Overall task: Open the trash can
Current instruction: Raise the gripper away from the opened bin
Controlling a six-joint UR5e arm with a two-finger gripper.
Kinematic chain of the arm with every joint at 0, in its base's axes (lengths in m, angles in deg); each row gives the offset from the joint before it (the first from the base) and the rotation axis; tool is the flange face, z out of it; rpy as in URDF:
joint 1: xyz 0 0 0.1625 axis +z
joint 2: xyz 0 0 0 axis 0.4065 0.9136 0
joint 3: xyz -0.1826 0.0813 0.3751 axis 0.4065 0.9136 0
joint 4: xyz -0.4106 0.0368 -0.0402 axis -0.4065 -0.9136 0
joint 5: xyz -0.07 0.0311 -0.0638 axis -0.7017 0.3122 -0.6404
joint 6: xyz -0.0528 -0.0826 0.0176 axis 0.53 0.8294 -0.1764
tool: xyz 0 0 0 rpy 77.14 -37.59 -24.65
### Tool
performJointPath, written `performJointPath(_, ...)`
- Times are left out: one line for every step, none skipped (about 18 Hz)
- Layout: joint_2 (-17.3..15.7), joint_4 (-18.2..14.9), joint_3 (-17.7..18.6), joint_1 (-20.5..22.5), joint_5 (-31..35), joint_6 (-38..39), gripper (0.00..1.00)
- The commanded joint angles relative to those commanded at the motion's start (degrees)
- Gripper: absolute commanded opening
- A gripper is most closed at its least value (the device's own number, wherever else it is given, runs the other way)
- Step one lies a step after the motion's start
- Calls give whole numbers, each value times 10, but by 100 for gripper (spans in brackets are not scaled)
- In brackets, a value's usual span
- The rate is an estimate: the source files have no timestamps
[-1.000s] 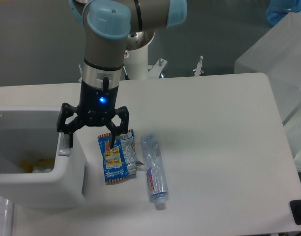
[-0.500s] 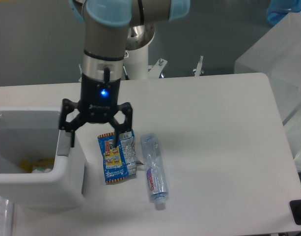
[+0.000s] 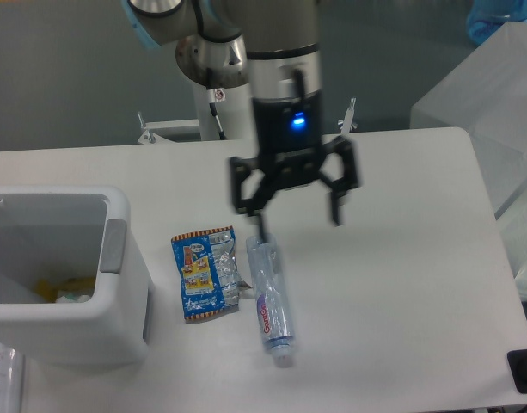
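Pincer [image 3: 298,215] spread wide, holding nothing, hanging above bottle [image 3: 270,298]; trash can [image 3: 117,297] lid open.

We judge this a robotics lab, industrial robot arm [image 3: 280,52] mounted at a plain white table [image 3: 401,258], bare grey wall [image 3: 65,77] behind

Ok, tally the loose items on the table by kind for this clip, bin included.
Large boxy white plastic trash can, standing open: 1
Clear plastic bottle lying on its side: 1
Blue crinkled snack wrapper: 1
Total: 3
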Motion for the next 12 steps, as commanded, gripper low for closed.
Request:
performJointPath(-1,-1,4,8,1,-19,100)
performJointPath(-2,-5,6,18,1,-34,100)
performJointPath(-3,-13,8,29,3,-55,100)
performJointPath(-4,-25,11,39,8,-83,100)
performJointPath(-4,-33,13,47,13,-119,100)
performJointPath(-5,-38,15,55,16,-154,100)
performJointPath(-5,-40,17,61,18,-180,100)
performJointPath(-6,-39,18,68,18,-197,100)
performJointPath(-6,-39,18,75,18,-208,100)
performJointPath(-6,-39,18,80,17,-216,100)
performJointPath(-6,-39,18,82,18,-221,100)
performJointPath(-5,-39,18,83,17,-224,100)
